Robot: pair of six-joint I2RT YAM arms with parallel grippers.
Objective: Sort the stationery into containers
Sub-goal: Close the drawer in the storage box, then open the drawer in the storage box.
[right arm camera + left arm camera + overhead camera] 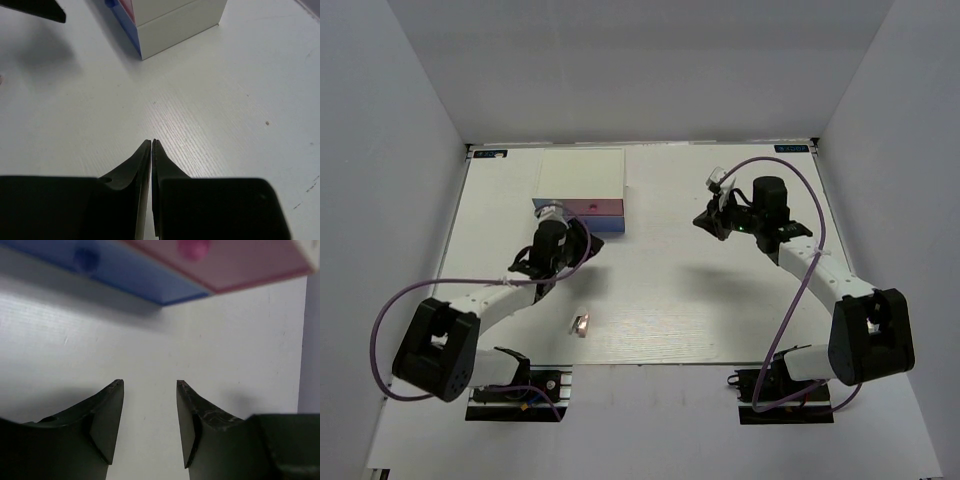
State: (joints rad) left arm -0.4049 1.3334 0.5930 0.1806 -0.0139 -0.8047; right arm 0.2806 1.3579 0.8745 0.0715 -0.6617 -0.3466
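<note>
The white-topped box (582,172) stands at the back left, its pink drawer front (592,207) above a dark blue one (608,224). My left gripper (580,240) is open and empty just in front of these drawers. In the left wrist view the gripper (150,385) hovers over bare table, facing the dark blue front (125,275) and the pink front with its knob (194,247). My right gripper (706,222) is shut and empty to the right of the box, and is shut in its own view (151,142). A small tan-and-white piece (581,324) lies near the front. The highlighters are out of view.
The box's white side (175,22) shows far ahead in the right wrist view, with a dark part of the left gripper (37,9) at top left. Grey walls enclose the white table (670,300) on three sides.
</note>
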